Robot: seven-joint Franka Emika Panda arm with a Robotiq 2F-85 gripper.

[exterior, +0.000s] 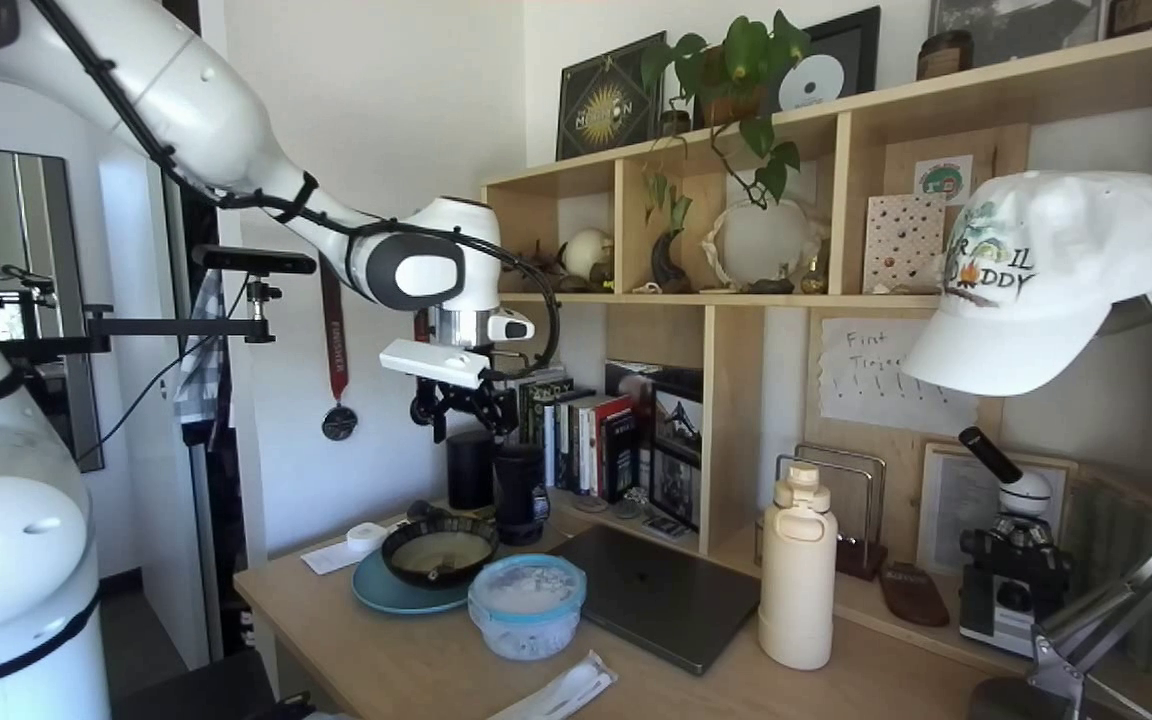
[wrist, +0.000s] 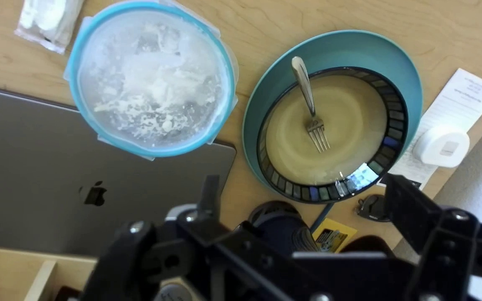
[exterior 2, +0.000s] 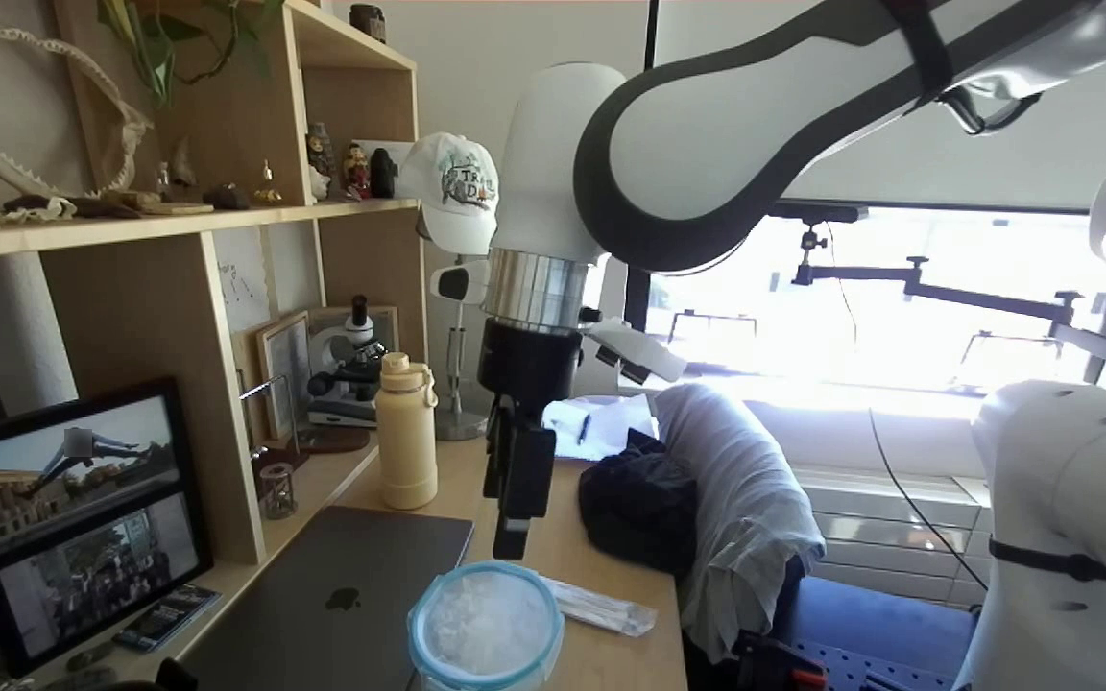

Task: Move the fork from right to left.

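Note:
A silver fork point(wrist: 306, 90) lies in the dark-rimmed, tan bowl point(wrist: 349, 108) in the wrist view. Its tines rest on the bowl's inside and its handle crosses the rim. The bowl sits on a teal plate point(wrist: 375, 48). Bowl point(exterior: 441, 552) and plate point(exterior: 376, 590) also show in an exterior view, where I cannot make out the fork. My gripper point(wrist: 303, 188) is open and empty, its fingers wide apart. In both exterior views the gripper point(exterior: 473, 425) point(exterior 2: 515, 537) hangs in the air above the desk, pointing down, well apart from the bowl.
A blue-lidded container point(wrist: 153, 79) stands beside the plate, next to a closed laptop point(wrist: 36, 175). A plastic packet point(wrist: 48, 21) lies near it. A dark cup point(exterior: 519, 490) stands behind the bowl. A tall cream bottle point(exterior: 798, 570) stands beyond the laptop. Shelves point(exterior: 676, 300) line the wall.

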